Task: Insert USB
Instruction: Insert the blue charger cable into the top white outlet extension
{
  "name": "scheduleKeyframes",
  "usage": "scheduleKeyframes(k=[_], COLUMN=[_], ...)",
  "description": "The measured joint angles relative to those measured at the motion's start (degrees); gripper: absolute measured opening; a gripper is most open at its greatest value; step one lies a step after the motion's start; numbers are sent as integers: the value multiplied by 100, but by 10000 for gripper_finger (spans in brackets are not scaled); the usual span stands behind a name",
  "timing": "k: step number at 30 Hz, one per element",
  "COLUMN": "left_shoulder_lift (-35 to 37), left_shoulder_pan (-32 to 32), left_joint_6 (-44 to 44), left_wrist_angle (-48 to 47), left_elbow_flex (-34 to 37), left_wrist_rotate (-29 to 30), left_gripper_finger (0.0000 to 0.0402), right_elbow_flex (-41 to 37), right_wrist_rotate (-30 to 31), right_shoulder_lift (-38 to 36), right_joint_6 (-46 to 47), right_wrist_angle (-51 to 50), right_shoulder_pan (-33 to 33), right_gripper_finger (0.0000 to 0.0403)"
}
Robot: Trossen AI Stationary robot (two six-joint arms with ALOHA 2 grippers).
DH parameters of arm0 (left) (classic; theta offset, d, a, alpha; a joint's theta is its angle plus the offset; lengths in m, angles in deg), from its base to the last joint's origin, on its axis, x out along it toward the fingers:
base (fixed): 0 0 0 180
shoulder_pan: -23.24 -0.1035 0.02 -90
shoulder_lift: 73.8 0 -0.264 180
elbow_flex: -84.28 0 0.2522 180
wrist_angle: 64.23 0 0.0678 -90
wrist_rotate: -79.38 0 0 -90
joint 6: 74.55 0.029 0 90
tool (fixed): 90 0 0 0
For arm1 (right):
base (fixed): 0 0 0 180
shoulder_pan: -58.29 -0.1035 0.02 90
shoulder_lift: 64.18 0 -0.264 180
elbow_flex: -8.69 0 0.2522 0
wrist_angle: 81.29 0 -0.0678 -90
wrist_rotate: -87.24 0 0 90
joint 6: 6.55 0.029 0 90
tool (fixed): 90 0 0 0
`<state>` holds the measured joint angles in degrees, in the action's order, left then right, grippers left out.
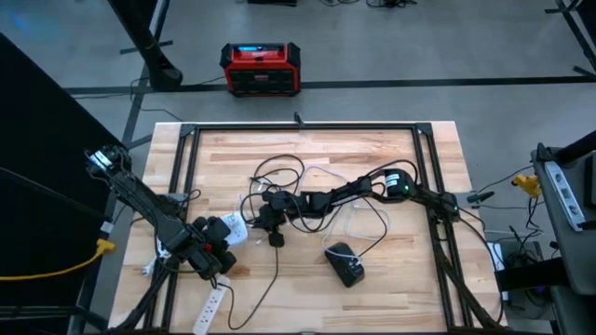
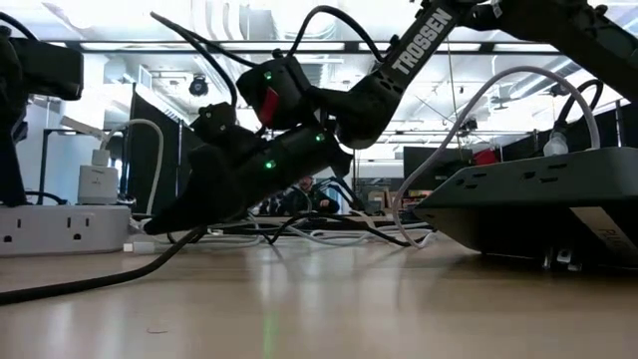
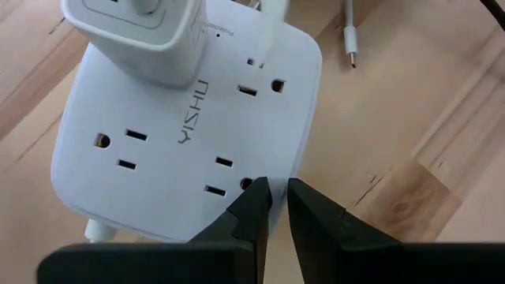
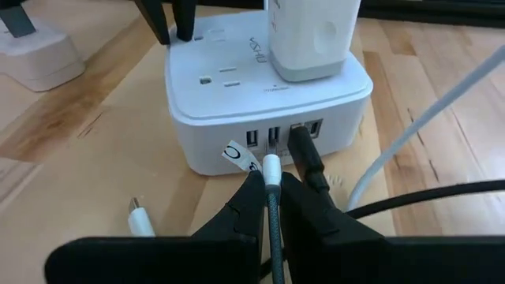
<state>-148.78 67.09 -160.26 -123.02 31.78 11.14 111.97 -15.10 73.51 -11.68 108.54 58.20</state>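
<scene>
Pinching a braided dark USB cable with a white plug tip (image 4: 271,170) between nearly shut fingers, right gripper (image 4: 269,197) just in front of the row of USB ports on the side of the white square multi-outlet power cube (image 4: 237,102); plug tip touching or just short of a port, cannot tell which. Sitting already in the neighbouring port, 1 black USB plug (image 4: 304,154). Resting nearly closed and empty on the cube's top edge, left gripper (image 3: 278,207). Plugged into the top, 1 white charger block (image 4: 312,35). Lying loose on the light wooden table (image 1: 391,279), 1 small white connector (image 4: 140,218).
</scene>
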Motion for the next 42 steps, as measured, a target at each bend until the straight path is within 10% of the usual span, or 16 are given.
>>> scheduleKeyframes(k=[17, 42], left_shoulder_lift=[0, -9], left_shoulder_pan=[11, 18], left_joint_6=[468, 789], left_wrist_angle=[4, 107], left_elbow_flex=[0, 9], left_wrist_rotate=[-46, 42], left_gripper_finger=[39, 39], right_elbow_flex=[-5, -52], right_wrist_rotate=[-718, -262], right_shoulder_lift=[-22, 2], right_joint_6=[-30, 286], right_wrist_angle=[209, 533], right_shoulder_pan=[-61, -38], right_gripper_finger=[15, 15])
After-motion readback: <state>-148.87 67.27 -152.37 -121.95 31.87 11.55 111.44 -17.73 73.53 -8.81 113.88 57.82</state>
